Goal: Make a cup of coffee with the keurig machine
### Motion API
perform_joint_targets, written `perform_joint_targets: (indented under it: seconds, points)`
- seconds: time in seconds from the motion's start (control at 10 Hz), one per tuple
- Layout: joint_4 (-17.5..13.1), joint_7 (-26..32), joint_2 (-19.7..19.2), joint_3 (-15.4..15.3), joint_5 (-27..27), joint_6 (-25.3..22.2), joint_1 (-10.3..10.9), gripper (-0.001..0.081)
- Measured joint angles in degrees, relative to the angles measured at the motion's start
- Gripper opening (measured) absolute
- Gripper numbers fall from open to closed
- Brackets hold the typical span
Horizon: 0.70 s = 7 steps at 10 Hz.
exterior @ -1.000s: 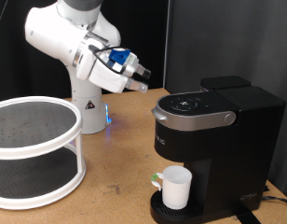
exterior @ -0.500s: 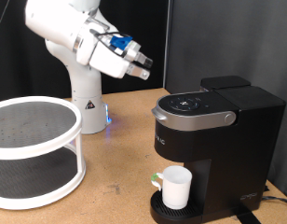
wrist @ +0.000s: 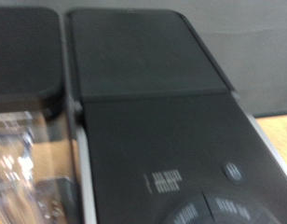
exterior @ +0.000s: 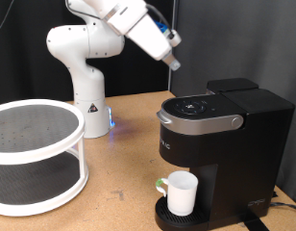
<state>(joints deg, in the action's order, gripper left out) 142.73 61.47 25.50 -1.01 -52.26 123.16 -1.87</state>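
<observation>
there was one white rack (exterior: 33,154) with two shelves at the exterior view's left, one gripper (exterior: 173,61) up high, one keurig machine (exterior: 220,144) at the right, and one cup (exterior: 182,192) standing on the machine's drip tray under the spout. the gripper hung in the air above the machine's top, touching nothing and holding nothing, and i could not tell if its fingers were apart or together. to do this step well, i think it should come straight down slowly onto the buttons (wrist: 227,172) and not bump the cup.
</observation>
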Motion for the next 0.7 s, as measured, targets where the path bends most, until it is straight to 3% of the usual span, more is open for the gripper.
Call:
perform_joint_targets:
  seconds: [0.1,0.2,0.4,0.5,0.7]
  points:
    - [-2.1,-0.7,-2.1,0.3,0.7,-2.1,0.1,0.0802]
    - [-1.9,-0.6,-2.1,0.2,0.6,-1.3,0.1,0.0802]
    - [-2.1,-2.7,-2.1,-1.4,2.5,3.3,0.0,0.0802]
    - [-3.0,-4.9,-2.1,-3.2,7.2,5.8,-0.3,0.0802]
    - [-6.4,-9.6,-2.6,-6.5,18.2,5.3,-0.7,0.0802]
